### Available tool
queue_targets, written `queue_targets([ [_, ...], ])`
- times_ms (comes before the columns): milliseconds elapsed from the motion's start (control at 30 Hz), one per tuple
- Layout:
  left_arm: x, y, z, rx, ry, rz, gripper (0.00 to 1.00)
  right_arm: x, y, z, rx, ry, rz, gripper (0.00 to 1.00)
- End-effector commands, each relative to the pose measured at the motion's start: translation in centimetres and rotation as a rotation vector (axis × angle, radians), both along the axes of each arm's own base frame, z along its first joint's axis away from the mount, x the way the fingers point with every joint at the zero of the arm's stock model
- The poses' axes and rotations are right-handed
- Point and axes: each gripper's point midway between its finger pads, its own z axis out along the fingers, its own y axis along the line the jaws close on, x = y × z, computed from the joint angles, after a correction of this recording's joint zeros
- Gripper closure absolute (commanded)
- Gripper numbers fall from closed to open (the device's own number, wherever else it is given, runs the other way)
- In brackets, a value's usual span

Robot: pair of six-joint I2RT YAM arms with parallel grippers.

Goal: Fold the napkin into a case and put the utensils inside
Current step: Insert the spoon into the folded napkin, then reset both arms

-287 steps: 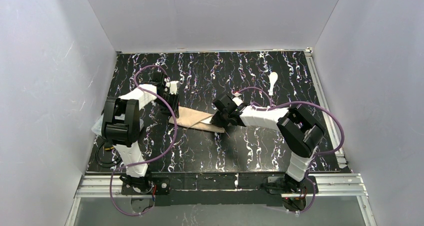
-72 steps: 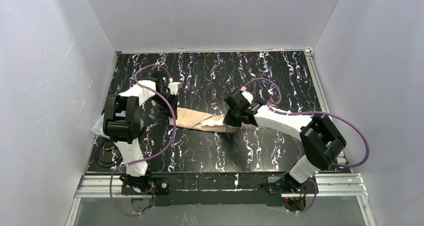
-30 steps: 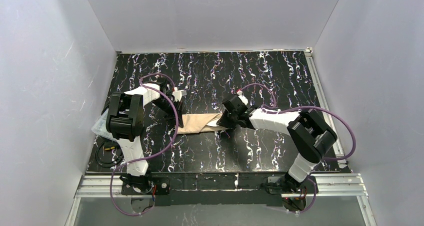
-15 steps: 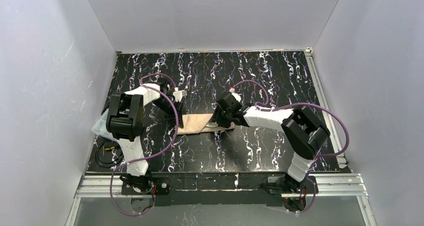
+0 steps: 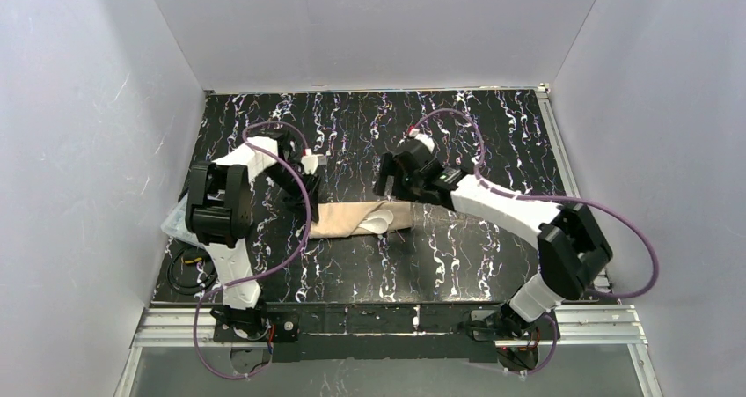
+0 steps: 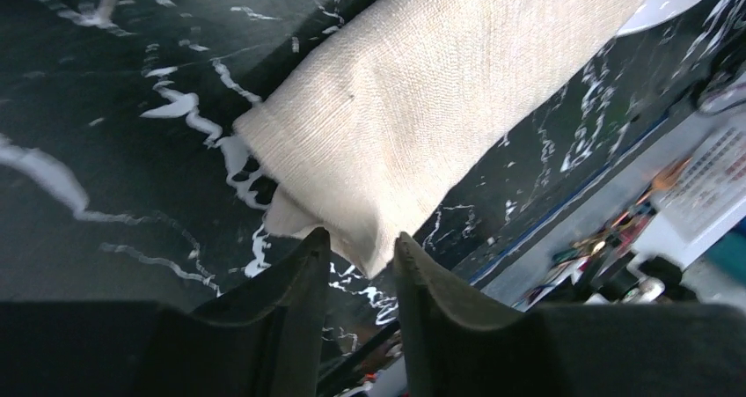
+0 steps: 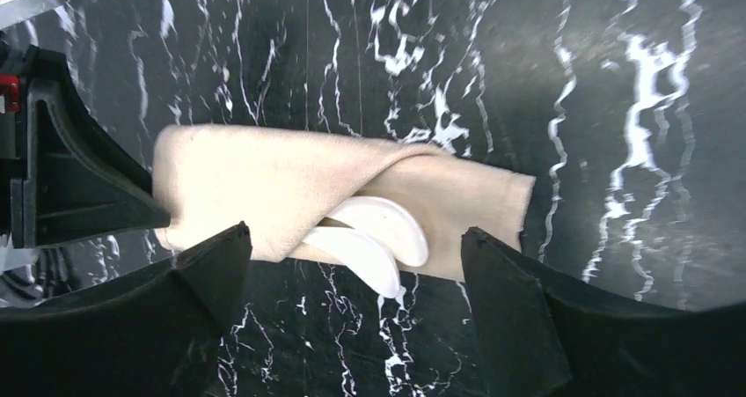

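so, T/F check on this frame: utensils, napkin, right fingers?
1. Two white utensils poke out of the folded napkin. True.
2. The right fingers clamp a utensil. False: they stand wide apart and hold nothing.
3. The napkin lies on the table between the two arms. True.
4. One utensil lies loose near the back right corner. False: both sit in the napkin's fold.
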Motion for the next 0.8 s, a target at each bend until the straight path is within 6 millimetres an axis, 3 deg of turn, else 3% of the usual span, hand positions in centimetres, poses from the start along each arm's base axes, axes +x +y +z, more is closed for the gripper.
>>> queue_targets([
  [0, 0.8, 2.3, 4.4, -0.012, -0.034, 0.002, 0.62, 2.4, -4.5, 3.6, -0.048, -0.101, 0.016, 0.01],
  [33, 1.3, 2.8, 5.3, -0.017, -0.055, 0.009, 0.58, 2.9, -5.3, 4.1, -0.047, -0.114, 0.018, 0.01],
  [100, 2.0, 3.3, 7.0, -0.026, -0.092, 0.024, 0.4, 4.2, -7.3, 4.9, -0.055, -0.127, -0.002, 0.01],
  [233, 3.1, 3.4, 9.1, -0.053, -0.157, 0.046, 0.37, 7.0, -12.1, 5.2, -0.118, -0.15, -0.051, 0.01],
  [367, 4.3, 3.7, 8.7, -0.064, -0.262, 0.105, 0.37, 9.8, -20.6, 4.5, -0.249, -0.176, -0.236, 0.01],
  [433, 6.7, 3.7, 7.6, -0.07, -0.409, 0.147, 0.37, 11.3, -25.8, 4.6, -0.363, -0.255, -0.388, 0.01],
  [533, 9.1, 3.3, 6.5, -0.109, -0.614, 0.188, 0.36, 11.6, -31.0, 2.9, -0.577, -0.386, -0.504, 0.01],
  [600, 10.6, 3.3, 6.1, -0.119, -0.731, 0.224, 0.34, 11.0, -33.4, 1.3, -0.653, -0.385, -0.553, 0.01],
  [700, 12.7, 4.8, 5.8, -0.112, -0.861, 0.347, 0.27, 10.3, -35.3, -0.2, -0.674, -0.397, -0.629, 0.01],
  [767, 13.0, 4.8, 5.0, -0.123, -0.897, 0.368, 0.26, 9.6, -36.1, -1.5, -0.678, -0.394, -0.658, 0.01],
])
